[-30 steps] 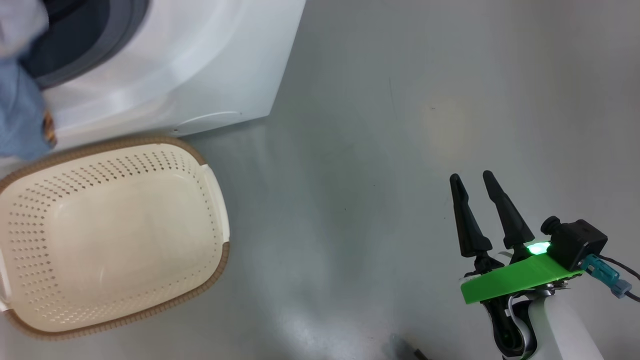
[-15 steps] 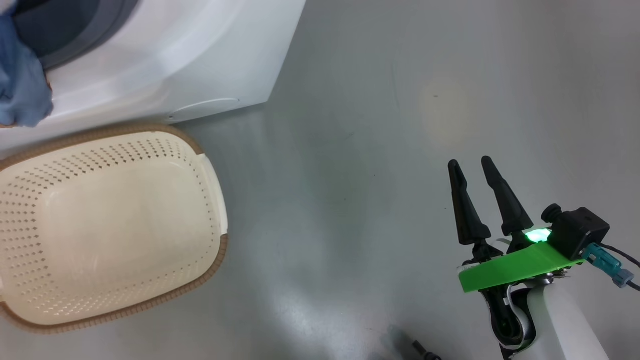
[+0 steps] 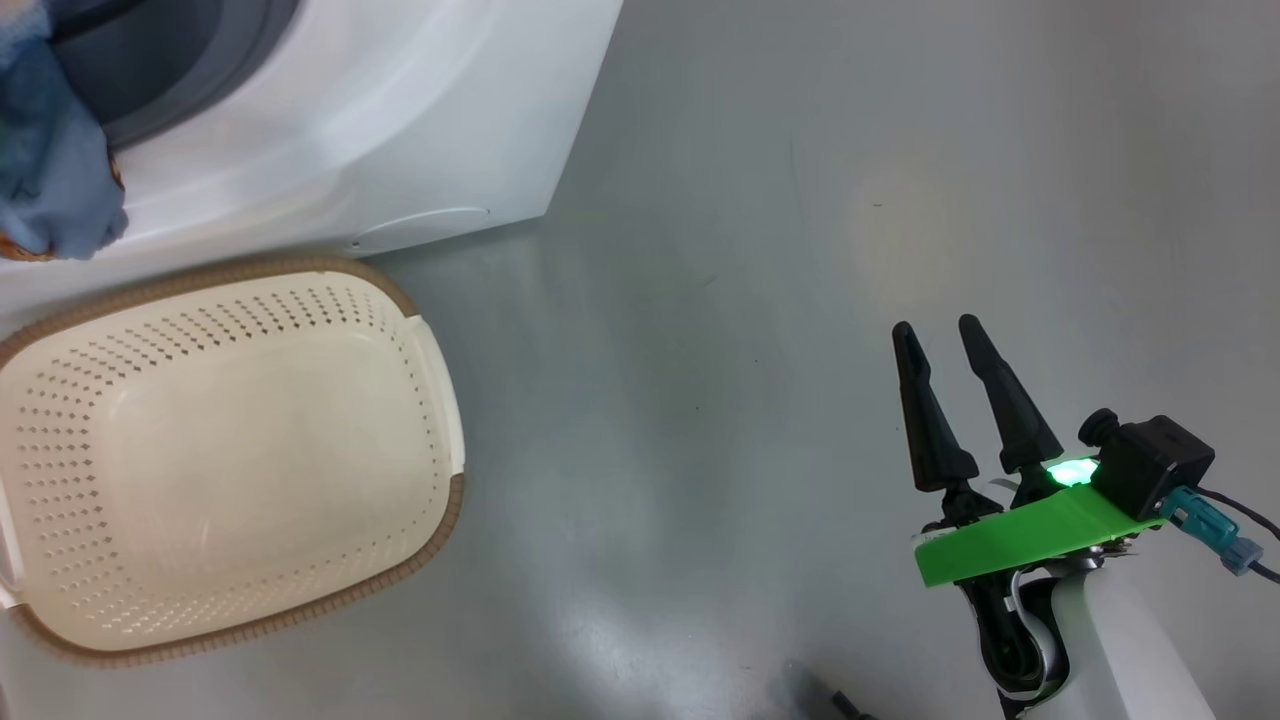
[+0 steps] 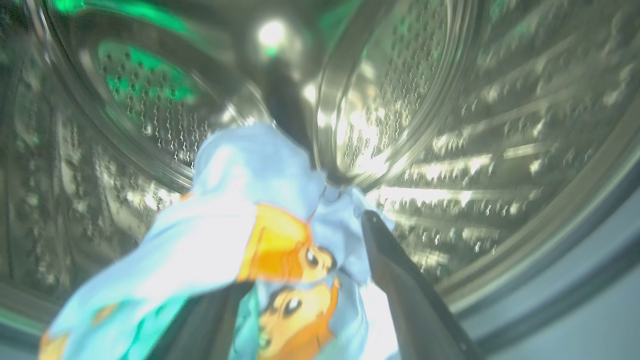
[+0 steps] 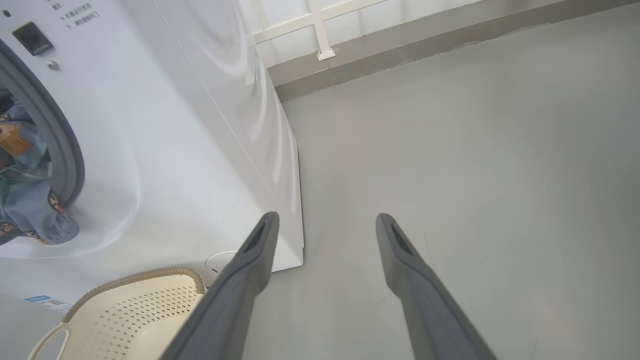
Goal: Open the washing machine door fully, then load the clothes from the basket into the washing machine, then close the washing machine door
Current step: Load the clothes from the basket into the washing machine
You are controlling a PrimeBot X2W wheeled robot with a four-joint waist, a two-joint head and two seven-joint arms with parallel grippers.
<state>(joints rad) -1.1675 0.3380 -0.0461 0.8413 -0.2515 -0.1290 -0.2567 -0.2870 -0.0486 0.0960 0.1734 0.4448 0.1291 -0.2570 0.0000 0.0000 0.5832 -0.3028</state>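
The blue bear clothes hang over the lip of the washing machine, cut off at the picture's edge. The basket sits just below, close to the machine. Next comes wide, bare floor. The right gripper floats above it, fingers spread. Inside the blurry drum, the left gripper holds its fingers apart, one tip hidden under cloth.
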